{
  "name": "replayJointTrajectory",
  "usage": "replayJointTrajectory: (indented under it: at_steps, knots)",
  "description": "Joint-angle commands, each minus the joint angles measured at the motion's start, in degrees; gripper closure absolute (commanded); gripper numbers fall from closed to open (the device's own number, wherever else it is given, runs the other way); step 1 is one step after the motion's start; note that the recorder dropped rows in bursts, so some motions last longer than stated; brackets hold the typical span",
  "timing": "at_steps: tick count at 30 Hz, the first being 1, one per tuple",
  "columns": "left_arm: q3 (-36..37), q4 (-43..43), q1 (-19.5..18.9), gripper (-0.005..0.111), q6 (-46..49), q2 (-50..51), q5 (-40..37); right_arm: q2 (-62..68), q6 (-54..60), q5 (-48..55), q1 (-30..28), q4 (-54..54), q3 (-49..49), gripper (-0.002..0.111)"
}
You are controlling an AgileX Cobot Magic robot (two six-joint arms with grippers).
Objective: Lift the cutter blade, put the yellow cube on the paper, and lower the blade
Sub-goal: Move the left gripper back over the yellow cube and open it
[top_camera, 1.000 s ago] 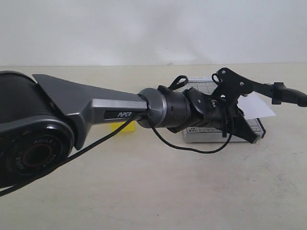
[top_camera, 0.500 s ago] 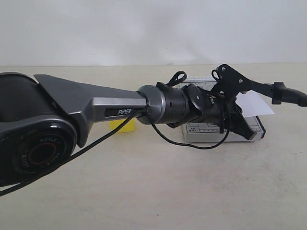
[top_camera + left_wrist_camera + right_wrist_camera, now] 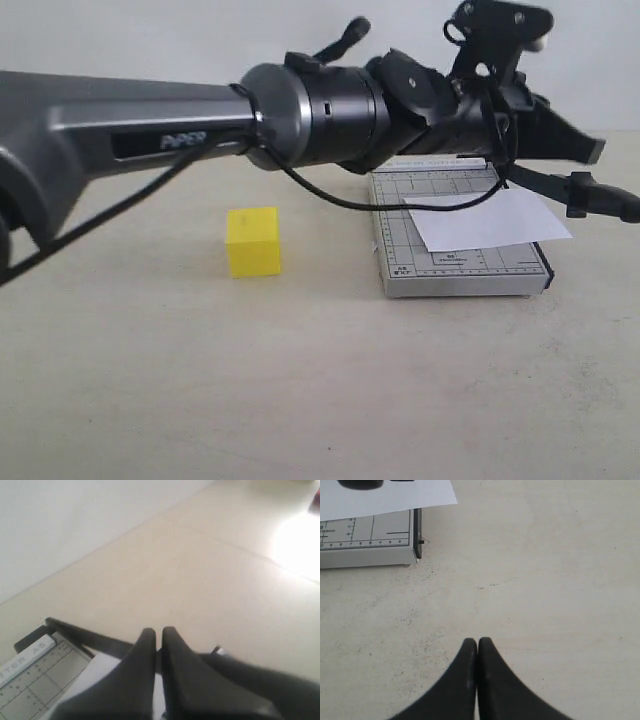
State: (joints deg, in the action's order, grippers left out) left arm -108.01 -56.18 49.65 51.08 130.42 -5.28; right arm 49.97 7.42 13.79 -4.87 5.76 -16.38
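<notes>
The left arm reaches across the scene from the left, high above the grey trimmer base (image 3: 460,272). Its left tool (image 3: 155,632) is clenched, the two black fingers pressed almost together with nothing seen between them. In the left wrist view the tips sit over the cutter blade (image 3: 590,192), but whether they touch it cannot be told. The blade runs as a thin black bar from the far end of the base out past its right side, ending in a thick rounded handle that sticks out beyond the base. Whether it is lifted off the base or resting on it is not clear. The paper (image 3: 490,220) lies on the gridded base, turned a little askew, with one corner hanging over the right edge beneath the blade. The yellow cube (image 3: 252,242) stands on the bare worktop (image 3: 300,380) to the left of the trimmer, apart from it and from both tools. The right tool (image 3: 477,642) is also clenched and empty. It hangs over bare worktop near a corner of the base.
</notes>
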Motion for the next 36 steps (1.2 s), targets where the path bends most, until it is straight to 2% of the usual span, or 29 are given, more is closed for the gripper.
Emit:
replayJointTrajectory:
  at_steps: [1, 6, 10, 13, 16, 18, 20, 23, 24, 25, 26, 27, 30, 31, 33, 34, 36]
  knots:
    - [7.77, -0.51, 2.04, 0.102, -11.28, -6.63, 8.88, -0.2, 0.14, 0.51, -0.23, -0.12, -0.33, 0.108]
    - [25.22, -3.99, 3.58, 0.102, -7.73, -16.11, 20.68, -0.2, -0.08, 1.05, -0.23, -0.12, -0.33, 0.108]
    - [43.74, -6.34, 4.37, 0.102, -0.88, -27.1, 26.22, -0.2, -0.07, 0.94, -0.23, 0.0, -0.33, 0.108]
    - [52.92, -7.84, 3.43, 0.102, -1.01, -32.93, 30.14, -0.2, -1.59, -0.05, -0.23, 0.14, -0.33, 0.108]
    - [58.25, -14.62, 2.53, 0.101, 1.9, -35.62, 35.29, -0.2, -2.18, -0.22, -0.23, 2.0, -0.33, 0.108]
    - [59.48, -19.97, 1.8, 0.096, 8.09, -36.21, 36.11, -0.2, -2.18, -0.22, -0.12, 3.95, -0.33, 0.108]
    - [59.87, -26.42, 1.0, 0.083, 13.19, -36.07, 36.49, -0.2, -2.18, -0.22, -0.12, 4.45, -0.33, 0.108]
    - [59.87, -27.99, 0.58, 0.047, 14.34, -35.55, 36.85, -0.2, -2.18, -0.22, -0.12, 4.45, -0.33, 0.108]
    - [59.87, -27.99, 0.58, 0.033, 14.34, -35.48, 37.08, -0.2, -2.18, -0.22, -0.12, 4.45, -0.33, 0.108]
    - [59.87, -27.99, 0.58, 0.013, 12.71, -35.41, 37.23, -0.2, -1.97, -0.22, -0.12, 4.45, -0.33, 0.108]
    - [59.87, -27.99, 0.58, 0.006, 11.09, -35.33, 37.74, -0.2, -1.97, -0.22, -0.12, 4.45, -0.33, 0.108]
    - [59.87, -29.0, 0.58, 0.002, 8.05, -35.28, 38.23, -0.2, -1.97, -0.22, -0.12, 4.45, -0.33, 0.108]
    - [59.5, -26.48, 0.25, 0.006, 2.5, -32.41, 47.59, -0.2, -0.85, 0.19, -0.12, 4.45, -0.33, 0.108]
    - [58.69, -23.9, -0.4, 0.007, 3.43, -30.13, 49.6, -0.2, -0.42, 0.91, -0.12, 4.45, -0.33, 0.108]
    - [55.71, -18.5, -1.48, 0.008, 10.75, -25.76, 48.65, -0.2, -0.42, 1.49, -0.12, 4.45, -0.33, 0.108]
    - [53.52, -18.34, -1.47, 0.008, 15.82, -23.77, 48.51, -0.2, -0.42, 1.49, -0.12, 4.45, -0.33, 0.108]
    - [50.0, -18.34, -1.47, 0.007, 17.94, -21.89, 48.51, -0.2, -0.42, 1.49, -0.12, 4.45, -0.33, 0.108]
